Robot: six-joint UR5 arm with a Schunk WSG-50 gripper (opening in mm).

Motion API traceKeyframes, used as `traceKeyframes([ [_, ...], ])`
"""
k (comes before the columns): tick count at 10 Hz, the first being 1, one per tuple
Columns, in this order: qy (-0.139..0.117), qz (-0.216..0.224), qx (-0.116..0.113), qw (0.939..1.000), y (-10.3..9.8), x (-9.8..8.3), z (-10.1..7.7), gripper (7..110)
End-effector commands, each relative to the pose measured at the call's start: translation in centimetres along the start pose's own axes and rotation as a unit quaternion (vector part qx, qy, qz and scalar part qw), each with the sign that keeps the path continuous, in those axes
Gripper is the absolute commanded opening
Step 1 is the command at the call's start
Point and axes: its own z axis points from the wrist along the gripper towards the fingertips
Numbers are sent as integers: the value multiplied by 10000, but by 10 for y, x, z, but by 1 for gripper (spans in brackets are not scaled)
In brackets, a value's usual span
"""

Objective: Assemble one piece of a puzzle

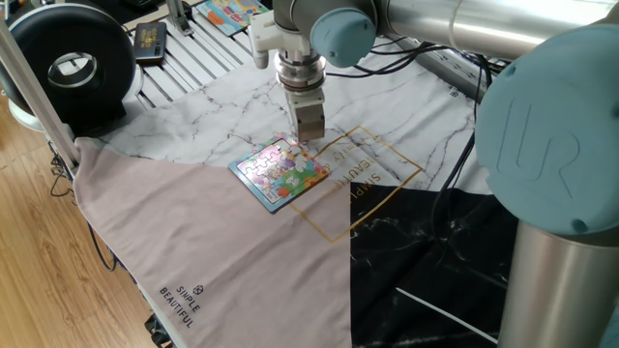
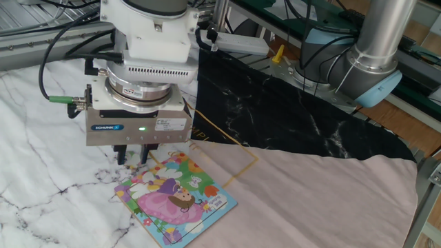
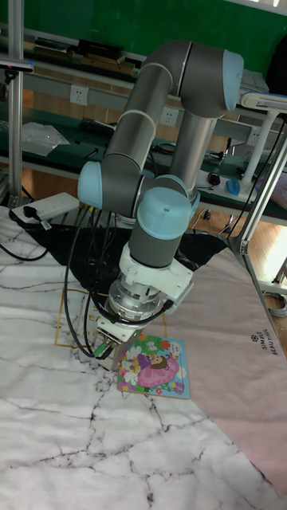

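The puzzle (image 2: 180, 200), a small blue-rimmed board with a pink and green cartoon picture, lies flat where the marble cloth meets the pink cloth (image 1: 280, 174) (image 3: 155, 368). My gripper (image 2: 134, 157) hangs a little above the puzzle's corner on the marble side (image 1: 309, 135) (image 3: 104, 351). Its two dark fingers (image 2: 121, 157) stand a narrow gap apart, and I see nothing between them. I cannot pick out the piece as a separate thing; the board's corner below the gripper looks pale.
A black round device (image 1: 73, 68) stands at the table's left end, with a black handheld unit (image 1: 150, 41) and another colourful board (image 1: 227, 14) behind it. A black marbled cloth (image 2: 296, 117) and a gold printed square (image 1: 372, 174) lie beside the puzzle. Cables run along the far edge.
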Motion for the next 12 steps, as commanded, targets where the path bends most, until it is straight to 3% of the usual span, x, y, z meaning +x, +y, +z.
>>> traceKeyframes([
  [1, -98, -30, 44, 9999, -3, -7, 0, 7],
  [5, -417, 15, 46, 9991, 5, -43, 4, 7],
  [12, -525, -101, 31, 9986, 11, -62, 6, 7],
])
